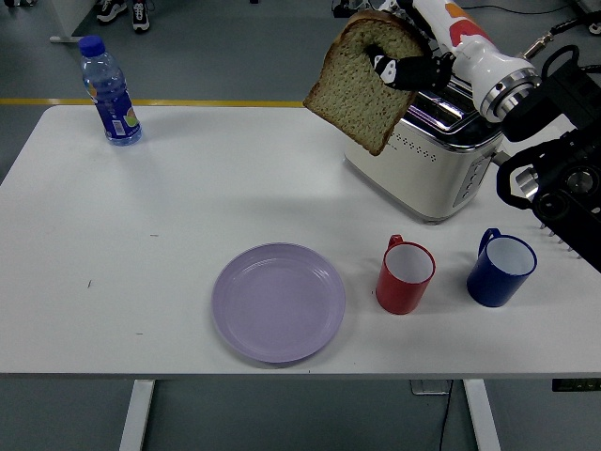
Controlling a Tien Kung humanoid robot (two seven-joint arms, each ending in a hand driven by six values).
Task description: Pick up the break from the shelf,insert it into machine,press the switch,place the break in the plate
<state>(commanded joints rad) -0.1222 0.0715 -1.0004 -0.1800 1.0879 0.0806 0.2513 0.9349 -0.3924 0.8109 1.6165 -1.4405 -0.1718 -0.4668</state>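
The robot's right arm reaches in from the right edge, its white and orange forearm angled up and leftward toward the top of the frame. The right hand (402,68) sits high in the view, black fingers (383,64) curled and pinched on the slice of bread (362,85), which hangs tilted in the air. Black joint housings of the arm show lower at the right edge.
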